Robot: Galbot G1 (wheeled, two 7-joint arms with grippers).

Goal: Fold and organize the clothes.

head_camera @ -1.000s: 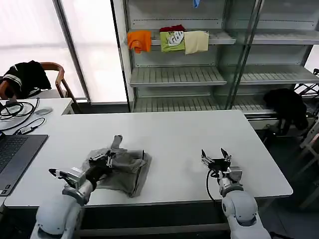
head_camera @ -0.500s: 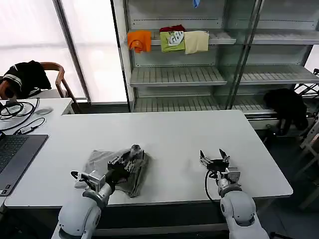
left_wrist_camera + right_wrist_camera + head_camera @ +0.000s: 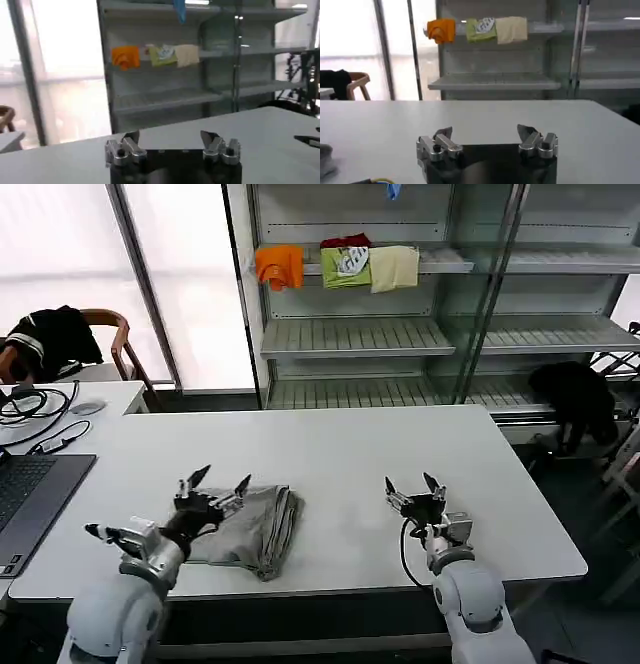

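The light grey shirt lies folded in a compact bundle on the white table, near the front edge on the left. My left gripper hovers over the bundle's left side, open, with nothing between its fingers; in the left wrist view the left gripper faces across the bare tabletop toward the shelves. My right gripper stands open above the table to the right of the shirt, apart from it. In the right wrist view the right gripper holds nothing, and a grey edge of the shirt shows off to the side.
A laptop and cables sit at the table's left end. Behind the table a metal shelf unit holds orange, green and cream folded garments. Black garments lie on a chair and at the right.
My left gripper carried a flap of the shirt over to the right, let it go, opened and drew back left. The shirt now lies flatter. My right gripper edged left.
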